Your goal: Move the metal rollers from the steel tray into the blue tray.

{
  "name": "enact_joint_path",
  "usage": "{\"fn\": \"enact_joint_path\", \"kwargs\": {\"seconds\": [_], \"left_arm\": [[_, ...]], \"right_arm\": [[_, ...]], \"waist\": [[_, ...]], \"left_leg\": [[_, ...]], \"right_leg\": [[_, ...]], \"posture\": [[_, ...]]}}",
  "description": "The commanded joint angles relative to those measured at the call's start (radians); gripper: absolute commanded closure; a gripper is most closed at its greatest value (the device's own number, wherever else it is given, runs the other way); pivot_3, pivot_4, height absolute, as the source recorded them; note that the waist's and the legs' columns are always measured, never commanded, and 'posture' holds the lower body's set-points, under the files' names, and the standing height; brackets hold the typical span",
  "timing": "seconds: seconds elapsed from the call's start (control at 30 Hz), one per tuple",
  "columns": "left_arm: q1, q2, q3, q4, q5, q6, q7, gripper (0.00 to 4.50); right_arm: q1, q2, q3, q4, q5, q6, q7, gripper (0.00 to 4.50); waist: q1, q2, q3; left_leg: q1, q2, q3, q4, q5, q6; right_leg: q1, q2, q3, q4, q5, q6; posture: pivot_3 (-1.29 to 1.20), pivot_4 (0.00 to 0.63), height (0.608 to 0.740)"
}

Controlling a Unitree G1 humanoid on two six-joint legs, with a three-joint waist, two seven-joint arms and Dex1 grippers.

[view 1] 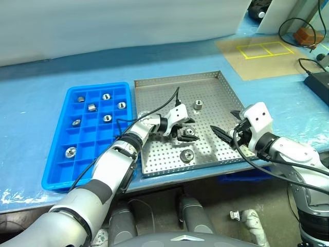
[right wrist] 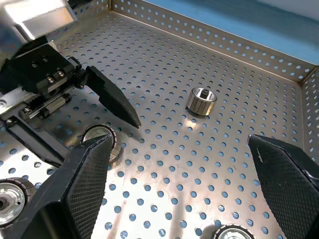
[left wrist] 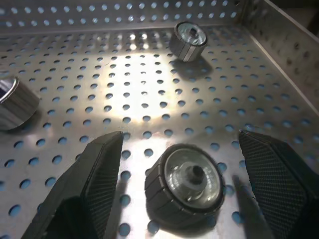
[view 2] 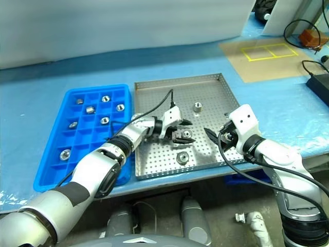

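A: How many of the metal rollers (view 1: 189,133) have made it across?

B: Seven sit in the blue tray (view 1: 57,167), each in its own square compartment: two in the far row, two in the next, two in the third, and one alone nearer the front edge on the tray's outer side. Most compartments are bare.

A: And in the steel tray (view 1: 208,80)?

B: Three are plain to see. One stands toward the far half of the perforated floor (view 1: 198,105), one lies near the middle, and a flanged one (view 1: 186,155) rests close to the front rim. The right wrist view hints at another by that gripper, cut off at the picture's edge, so the count could be four.

A: Which is being worked on?

B: The middle one. The left gripper (view 1: 185,129) hangs low over it with its fingers spread, one on each side, not touching; the roller lies tilted on the floor between them, nothing gripped yet.

A: The other arm?

B: The right gripper (view 1: 226,129) hovers over the steel tray's right part, fingers wide apart and empty, with a roller just below them.

A: So the progress?

B: By his judgement roughly two thirds done; at least three transfers remain, the next grasp about to begin
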Motion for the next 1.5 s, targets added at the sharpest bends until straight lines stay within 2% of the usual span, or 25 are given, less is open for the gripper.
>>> {"fn": "enact_joint_path", "kwargs": {"seconds": [0.03,0.23,0.33,0.43,0.5,0.6,0.7,0.83,1.13,1.3,1.43,1.5], "left_arm": [[-0.01,0.0,-0.013,-0.003,0.038,-0.026,0.026,0.63],[-0.001,0.0,-0.002,-0.006,0.045,-0.033,-0.015,0.63],[0.001,0.0,0.002,-0.006,0.047,-0.033,-0.024,1.23],[-0.001,0.003,-0.003,-0.005,0.062,-0.035,0.018,2.18],[-0.004,0.004,0.005,-0.004,0.053,-0.033,-0.002,2.18],[-0.006,0.005,0.024,-0.009,0.03,-0.025,-0.051,2.58],[-0.013,0.009,0.025,-0.01,0.046,-0.038,0.005,2.59],[-0.025,0.019,0.051,-0.024,0.018,-0.052,-0.011,2.59],[-0.058,0.107,0.119,-0.113,-0.063,-0.115,-0.147,2.59],[-0.054,0.191,0.16,-0.236,-0.139,-0.075,-0.227,2.59],[0.035,0.273,0.159,-0.412,-0.169,-0.024,-0.247,2.59],[0.138,0.341,0.171,-0.574,-0.199,0.047,-0.245,2.59]], "right_arm": [[-0.006,-0.013,-0.013,-0.03,0.008,-0.008,-0.014,0.0],[-0.02,-0.011,0.0,-0.021,0.009,-0.013,-0.026,0.0],[-0.022,-0.011,0.002,-0.018,0.008,-0.016,-0.027,0.0],[-0.024,-0.011,0.006,-0.015,0.006,-0.02,-0.028,0.0],[-0.028,-0.011,0.007,-0.012,0.006,-0.021,-0.029,0.0],[-0.034,-0.011,0.012,-0.009,0.008,-0.021,-0.029,0.0],[-0.04,-0.012,0.018,-0.008,0.009,-0.019,-0.029,0.0],[-0.046,-0.012,0.023,-0.01,0.019,-0.015,-0.021,0.0],[-0.139,-0.027,0.08,0.053,0.05,-0.04,0.038,0.0],[-0.292,-0.008,0.187,0.22,0.019,-0.137,0.101,0.0],[-0.399,0.035,0.265,0.356,-0.004,-0.227,0.15,0.0],[-0.485,0.088,0.317,0.464,-0.022,-0.289,0.181,0.0]], "waist": [[-0.005,0.0,0.0],[-0.017,0.0,0.0],[-0.017,0.0,0.0],[-0.017,0.0,0.0],[-0.018,0.0,0.0],[-0.018,0.0,0.0],[-0.018,0.0,0.0],[-0.019,0.0,0.0],[-0.013,0.0,0.0],[-0.002,0.0,0.001],[0.022,0.0,0.001],[0.035,0.0,0.001]], "left_leg": [[0.0,0.0,0.0,0.0,0.0,0.0],[-0.001,-0.001,0.0,0.0,-0.001,0.002],[-0.001,-0.001,0.0,0.0,-0.001,0.002],[-0.001,-0.002,0.0,0.0,-0.001,0.002],[-0.001,-0.002,0.0,0.0,-0.001,0.002],[-0.001,-0.003,0.0,0.0,-0.001,0.002],[-0.001,-0.006,0.0,-0.001,-0.002,0.003],[-0.001,-0.011,0.001,-0.001,-0.004,0.006],[-0.003,-0.012,0.001,-0.001,-0.005,0.009],[-0.003,-0.012,0.001,-0.001,-0.005,0.008],[-0.002,-0.01,0.001,-0.005,-0.003,0.005],[-0.001,-0.01,0.001,-0.007,-0.003,0.004]], "right_leg": [[0.0,0.0,0.0,0.0,0.0,0.0],[0.0,-0.001,-0.001,-0.002,0.0,0.0],[0.0,-0.001,-0.001,-0.002,0.0,0.0],[0.0,-0.001,-0.001,-0.002,-0.001,0.001],[0.0,-0.002,-0.001,-0.002,-0.001,0.001],[0.0,-0.003,-0.001,-0.002,-0.001,0.002],[0.0,-0.006,-0.001,-0.002,-0.001,0.001],[0.0,-0.012,-0.001,-0.002,-0.002,0.003],[0.0,-0.014,-0.002,-0.004,-0.002,0.003],[-0.002,-0.014,-0.002,-0.001,-0.002,0.003],[-0.002,-0.014,-0.002,0.0,-0.002,0.002],[-0.002,-0.014,-0.002,0.0,-0.002,0.002]], "posture": [[-0.71,0.15,0.74],[-0.71,0.15,0.74],[-0.7,0.15,0.74],[-0.7,0.15,0.74],[-0.7,0.15,0.74],[-0.69,0.15,0.74],[-0.69,0.15,0.74],[-0.68,0.15,0.74],[-0.56,0.15,0.74],[-0.41,0.15,0.74],[-0.29,0.15,0.74],[-0.23,0.15,0.74]]}}
